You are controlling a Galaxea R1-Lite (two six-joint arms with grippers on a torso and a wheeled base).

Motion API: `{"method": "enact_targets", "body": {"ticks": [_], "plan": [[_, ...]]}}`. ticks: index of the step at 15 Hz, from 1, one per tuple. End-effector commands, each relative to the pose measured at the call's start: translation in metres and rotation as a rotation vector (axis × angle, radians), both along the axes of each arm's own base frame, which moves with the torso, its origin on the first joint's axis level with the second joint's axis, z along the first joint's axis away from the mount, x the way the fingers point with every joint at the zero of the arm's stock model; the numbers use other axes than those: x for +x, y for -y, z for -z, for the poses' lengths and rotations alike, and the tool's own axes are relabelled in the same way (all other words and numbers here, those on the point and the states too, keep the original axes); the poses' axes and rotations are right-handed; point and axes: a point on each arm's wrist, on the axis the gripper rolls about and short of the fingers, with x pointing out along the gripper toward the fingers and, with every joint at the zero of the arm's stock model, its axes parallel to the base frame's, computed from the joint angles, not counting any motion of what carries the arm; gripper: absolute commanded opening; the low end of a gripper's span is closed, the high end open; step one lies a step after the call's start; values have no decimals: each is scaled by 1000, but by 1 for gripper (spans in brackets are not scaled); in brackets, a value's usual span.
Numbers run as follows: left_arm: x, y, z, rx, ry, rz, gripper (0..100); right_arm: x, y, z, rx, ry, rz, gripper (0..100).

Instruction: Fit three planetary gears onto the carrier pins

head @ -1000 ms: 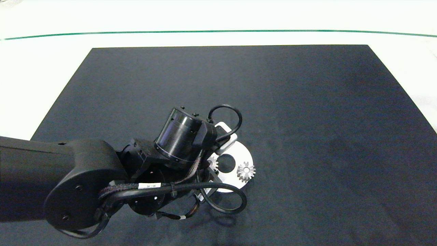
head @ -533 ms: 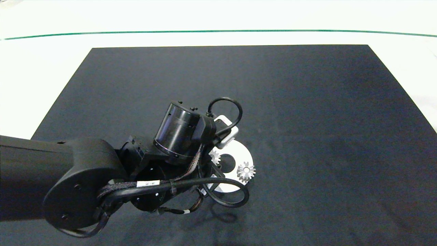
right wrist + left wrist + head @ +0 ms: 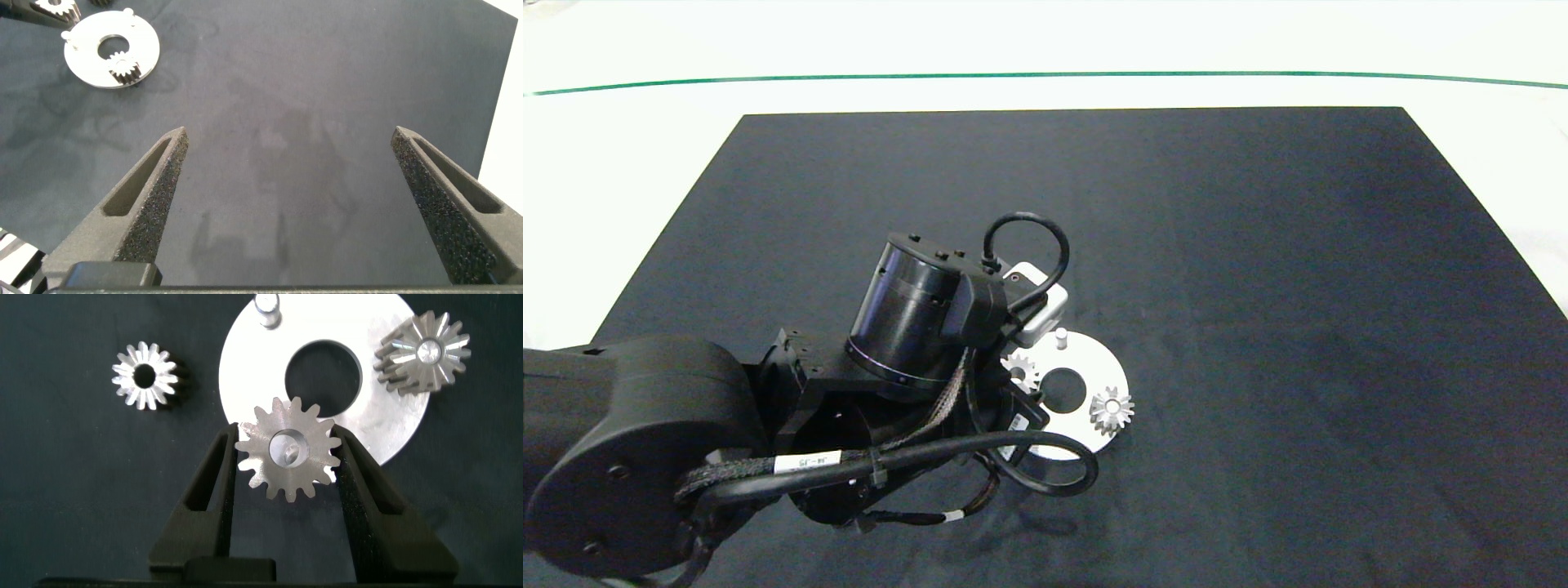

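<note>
1 gear sits on the disc [image 3: 245, 359]; 2 pins stand bare. The left claw [image 3: 288, 469] is closed on a gear above the disc; the 3rd gear [image 3: 145, 374] lies loose on the counter [image 3: 1258, 245]; the right claw [image 3: 294, 192], spread, is idle.

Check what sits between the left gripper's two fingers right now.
A planetary gear, held above the white disc's edge, is gripped between the left gripper's fingers. The left wrist view shows it.

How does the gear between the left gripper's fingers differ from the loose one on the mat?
The gear between the fingers is held above the white disc; the loose gear lies on the black mat beside the disc. The first's hole shows the pin; the loose one's is dark. Both are small and toothed.
</note>
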Motion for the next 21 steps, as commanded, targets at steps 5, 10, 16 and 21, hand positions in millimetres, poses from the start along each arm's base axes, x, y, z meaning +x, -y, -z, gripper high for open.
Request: {"method": "enact_targets", "body": {"ticks": [5, 10, 16, 21], "plan": [[-3, -4, 19, -32, 31, -2, 19, -1, 1, 0, -2, 2, 0, 100], [-4, -5, 21, -28, 25, -3, 19, -1, 1, 0, -2, 2, 0, 100], [-6, -6, 25, -29, 10, -3, 19, -1, 0, 2, -4, -3, 0, 100], [-4, -2, 28, -37, 11, 4, 19, -2, 1, 1, -2, 2, 2, 100]]}}
